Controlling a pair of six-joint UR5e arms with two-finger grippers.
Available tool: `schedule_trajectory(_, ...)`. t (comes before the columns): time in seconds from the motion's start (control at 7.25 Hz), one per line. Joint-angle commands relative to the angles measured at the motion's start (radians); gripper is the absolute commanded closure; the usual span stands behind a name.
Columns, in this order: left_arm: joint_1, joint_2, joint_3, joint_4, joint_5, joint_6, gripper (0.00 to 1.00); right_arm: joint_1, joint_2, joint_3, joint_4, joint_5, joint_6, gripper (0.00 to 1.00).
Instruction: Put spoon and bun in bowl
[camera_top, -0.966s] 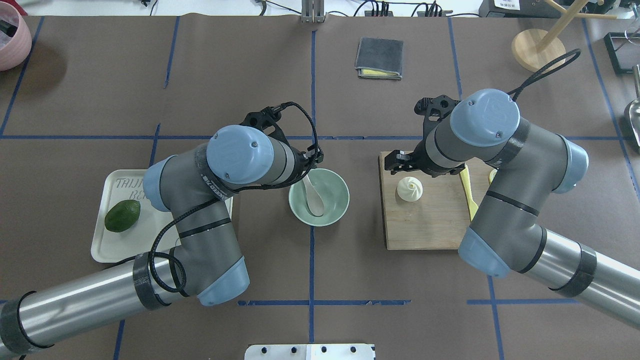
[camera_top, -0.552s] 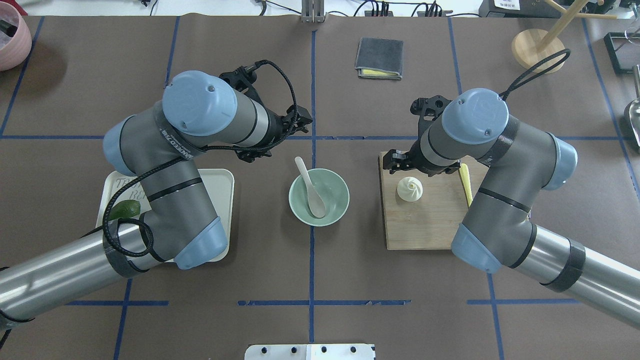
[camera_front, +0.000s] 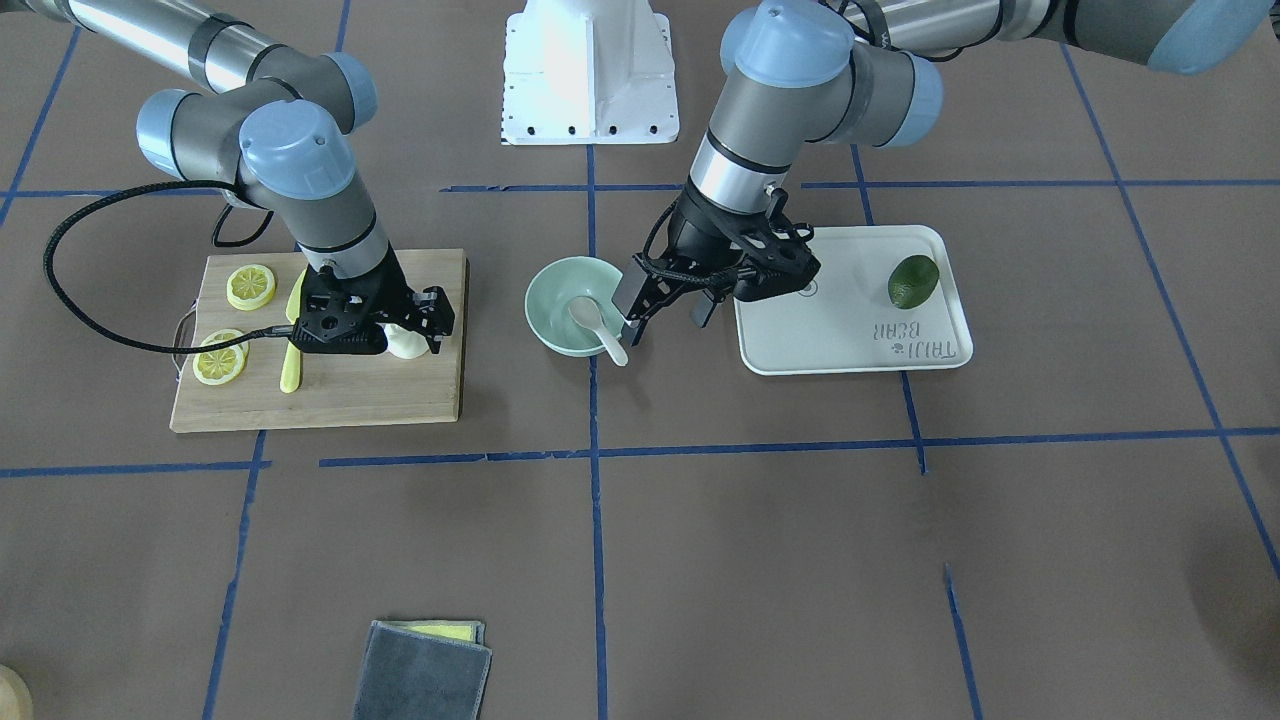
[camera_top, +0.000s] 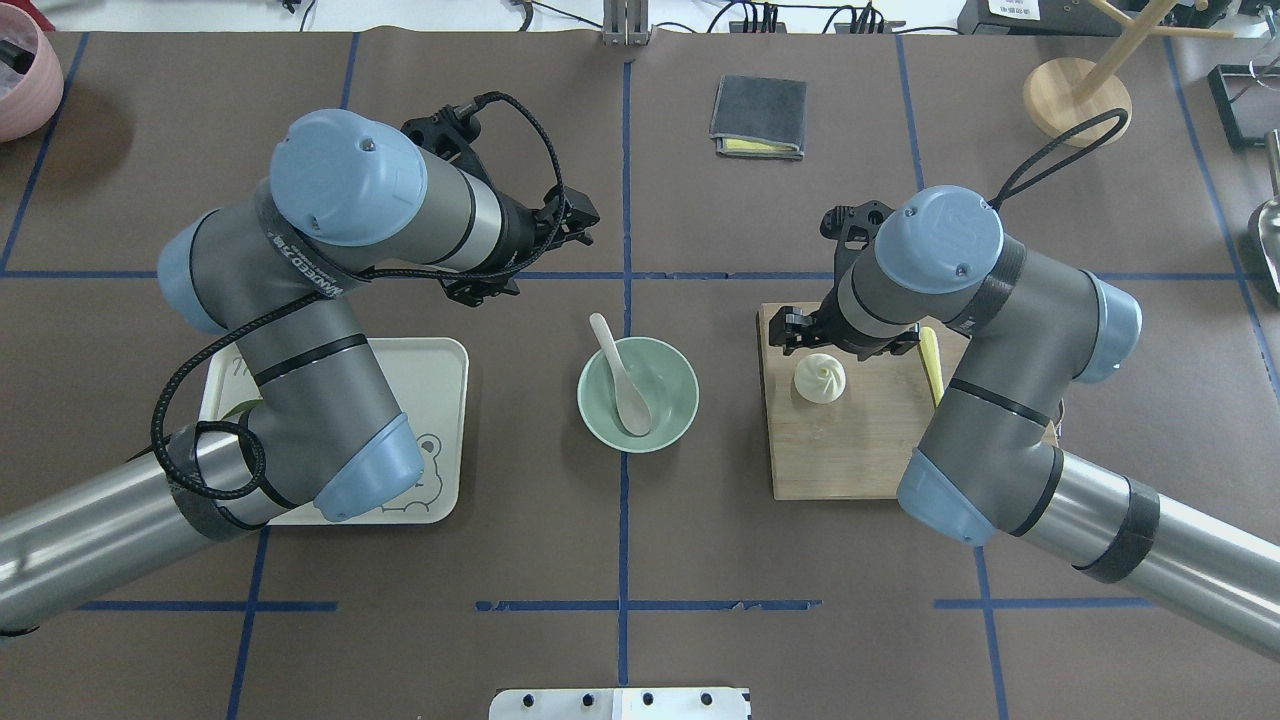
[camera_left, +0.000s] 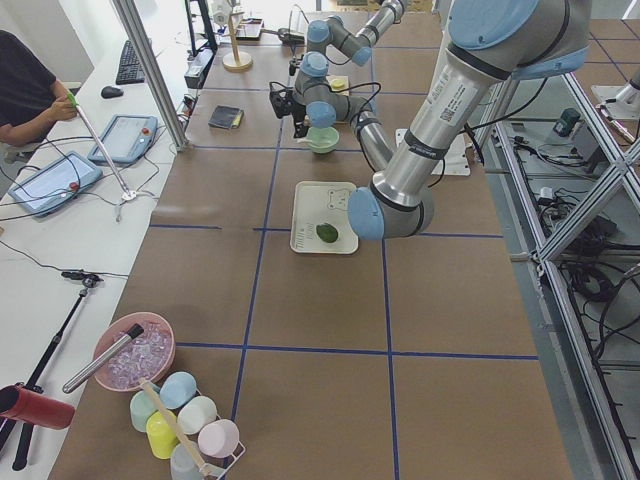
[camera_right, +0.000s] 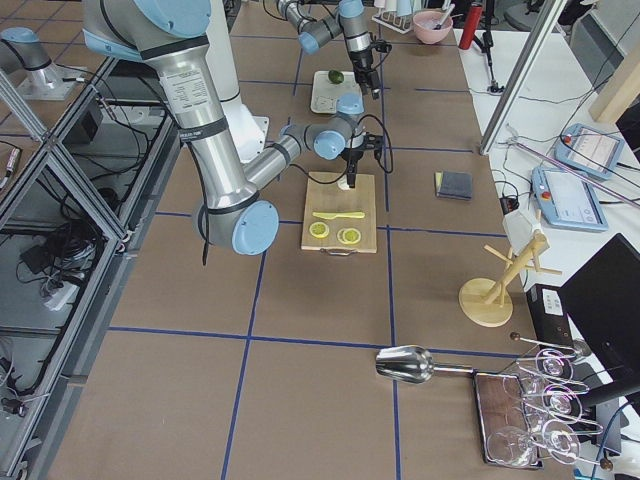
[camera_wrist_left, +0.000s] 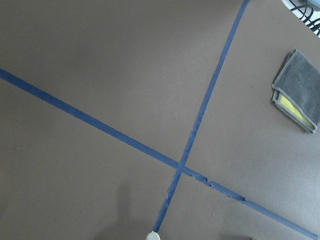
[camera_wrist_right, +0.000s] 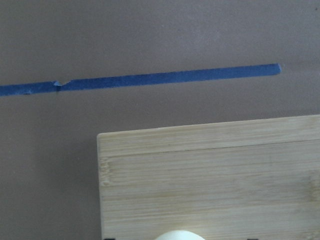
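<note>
The pale green bowl (camera_top: 686, 400) stands at the table's middle. The off-white spoon (camera_top: 622, 378) lies in it, scoop down, handle over the far rim; it also shows in the front view (camera_front: 598, 326). My left gripper (camera_front: 668, 308) is open and empty, raised beside the bowl on the tray's side. The white pleated bun (camera_top: 820, 378) sits on the wooden board (camera_top: 850, 450). My right gripper (camera_front: 385, 330) is open and low over the bun, a finger on each side. The right wrist view shows only the bun's top (camera_wrist_right: 177, 235) at the bottom edge.
A white bear-printed tray (camera_front: 850, 340) holds a green avocado (camera_front: 912, 280). Lemon slices (camera_front: 250, 286) and a yellow knife (camera_front: 290, 370) lie on the board. A folded grey cloth (camera_top: 758, 115), a wooden stand (camera_top: 1075, 95) and a pink bowl (camera_top: 20, 85) are at the far edge.
My left gripper has let go of the spoon in the bowl, lifted and drawn away to the left and far side. My right gripper has come slightly closer over the bun.
</note>
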Motion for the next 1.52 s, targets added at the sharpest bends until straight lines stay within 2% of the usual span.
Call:
schedule_trajectory(0.0,-0.043,0.017,-0.042,0.069,-0.024,0.081,0.00,-0.014,-0.001,0.002,-0.006,0.003,0.001,0.51)
schedule_trajectory(0.14,-0.064,0.017,-0.046,0.094,-0.026,0.118,0.00,-0.018,-0.003,0.003,-0.009,0.005,-0.001,0.86)
schedule_trajectory(0.28,-0.086,0.035,-0.046,0.109,-0.053,0.188,0.00,-0.018,-0.004,0.006,-0.011,0.006,-0.001,1.00)
schedule_trajectory(0.41,-0.145,0.079,-0.055,0.110,-0.125,0.278,0.00,-0.018,-0.001,0.014,-0.011,0.011,-0.003,1.00)
schedule_trajectory(0.83,-0.292,0.246,-0.087,0.111,-0.150,0.618,0.00,-0.001,0.002,0.124,-0.060,0.009,-0.004,1.00)
schedule_trajectory(1.38,-0.524,0.520,-0.086,0.084,-0.154,1.316,0.00,-0.030,0.161,0.091,-0.048,-0.003,0.080,1.00)
